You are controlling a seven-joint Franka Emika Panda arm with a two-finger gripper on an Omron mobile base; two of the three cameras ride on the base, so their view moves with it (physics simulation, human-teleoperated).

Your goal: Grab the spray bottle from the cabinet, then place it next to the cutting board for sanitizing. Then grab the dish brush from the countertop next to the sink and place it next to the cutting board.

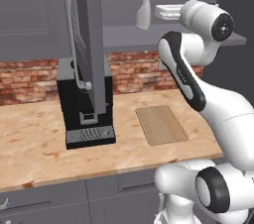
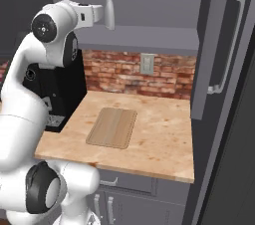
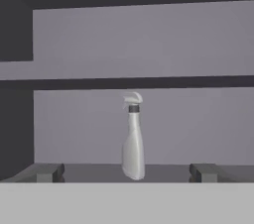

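On the flat grey shelf of the open grey wall cabinet (image 1: 163,37), the small pale grey-white plastic spray bottle (image 1: 144,5) stands upright, toward the shelf's left end, nozzle head on top. My claw (image 3: 127,172) is raised to shelf height facing it, jaws spread as wide as they go and empty; the bottle stands between my two dark fingertips (image 3: 49,172), a little way ahead, untouched. Below, the thin light-wood rectangular cutting board (image 1: 161,124) lies flat on the butcher-block countertop (image 1: 39,143), near its right end, beside a black coffee machine (image 1: 84,104).
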